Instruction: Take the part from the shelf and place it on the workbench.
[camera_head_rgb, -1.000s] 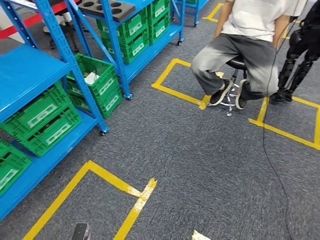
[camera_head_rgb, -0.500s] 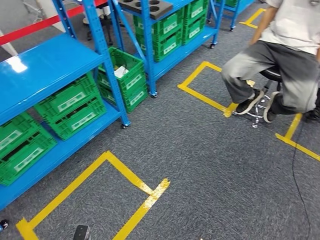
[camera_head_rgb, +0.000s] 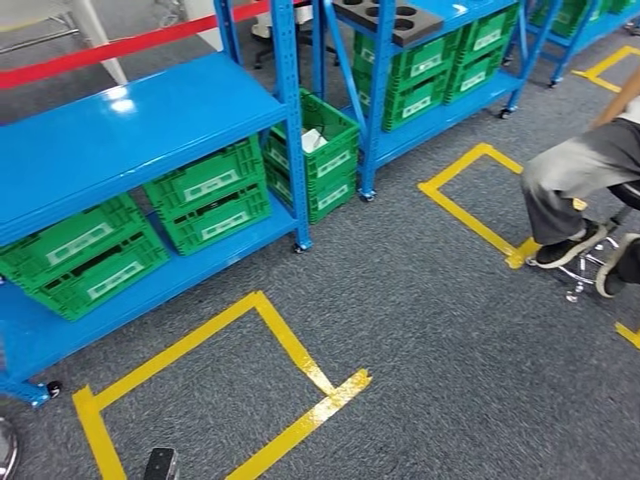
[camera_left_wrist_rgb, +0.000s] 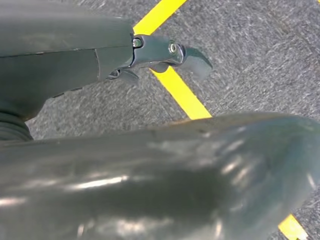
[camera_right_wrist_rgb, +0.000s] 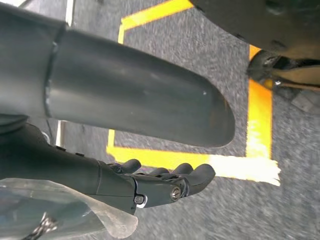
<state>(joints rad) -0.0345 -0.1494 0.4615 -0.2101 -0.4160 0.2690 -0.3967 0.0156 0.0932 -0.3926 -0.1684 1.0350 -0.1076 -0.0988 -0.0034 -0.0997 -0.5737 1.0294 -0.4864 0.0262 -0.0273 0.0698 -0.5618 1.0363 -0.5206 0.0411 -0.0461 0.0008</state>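
The left hand hangs over grey carpet and a strip of yellow tape. Its dark fingers lie stretched out, well apart from the thumb, with nothing between them. The right hand hangs the same way. Its fingers lie side by side, a little curled, apart from the thumb and holding nothing. A clear film shows by its wrist, and I cannot tell what it is.

Ahead on the floor lies a tape square. Behind it stands a blue shelf. The top board is bare, and green crates sit in a row on the bottom board, reaching its right end. Just past the shelf's right post more crates are stacked on the floor, with something white in the top one. A second shelf stands beyond it, with a black tray of round holes on its upper board and more crates below.

I cannot tell which item is the part, and neither hand has it. A person sits on a stool at the right, feet near another tape outline. A red bar runs behind the shelf.
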